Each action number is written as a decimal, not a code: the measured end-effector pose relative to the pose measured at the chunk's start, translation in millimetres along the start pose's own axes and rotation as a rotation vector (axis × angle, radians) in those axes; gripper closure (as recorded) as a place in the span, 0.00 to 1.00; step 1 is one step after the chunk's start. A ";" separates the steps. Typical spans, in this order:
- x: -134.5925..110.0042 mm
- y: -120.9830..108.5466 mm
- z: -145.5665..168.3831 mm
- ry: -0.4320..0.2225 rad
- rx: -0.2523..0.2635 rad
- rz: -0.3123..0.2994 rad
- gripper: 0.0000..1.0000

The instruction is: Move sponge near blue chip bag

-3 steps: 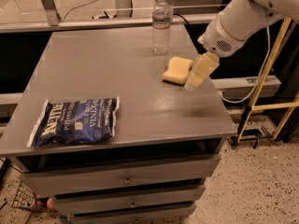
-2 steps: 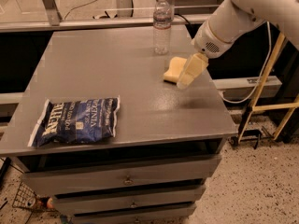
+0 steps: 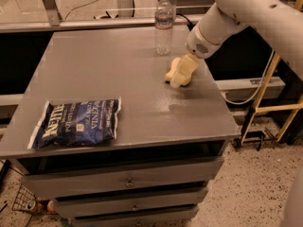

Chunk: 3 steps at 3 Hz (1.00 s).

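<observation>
The sponge (image 3: 169,74) is a small pale yellow block lying on the grey table (image 3: 118,79) at the back right, just in front of the water bottle. My gripper (image 3: 180,78) has come down from the upper right and is right at the sponge, covering most of it. The blue chip bag (image 3: 75,123) lies flat near the table's front left edge, far from the sponge and the gripper.
A clear plastic water bottle (image 3: 163,25) stands upright at the back of the table, just behind the sponge. The table has drawers (image 3: 128,181) below its front edge. A yellow metal frame (image 3: 284,108) stands on the floor to the right.
My gripper has moved left and down, from beside the sponge's right edge to over the sponge. The sponge, bag and bottle have not moved.
</observation>
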<state>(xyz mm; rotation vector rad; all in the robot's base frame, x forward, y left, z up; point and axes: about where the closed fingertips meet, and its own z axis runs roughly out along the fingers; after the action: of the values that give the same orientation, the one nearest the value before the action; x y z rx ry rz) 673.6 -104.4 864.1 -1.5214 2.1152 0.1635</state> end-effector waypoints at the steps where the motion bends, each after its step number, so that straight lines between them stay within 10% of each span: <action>1: 1.8 -0.2 10.8 0.003 -0.019 0.014 0.17; 3: -0.9 8.9 28.2 0.005 -0.075 0.001 0.63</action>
<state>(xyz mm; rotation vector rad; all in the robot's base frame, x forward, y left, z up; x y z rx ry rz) 675.4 -89.4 838.7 -1.5648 2.1354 0.2419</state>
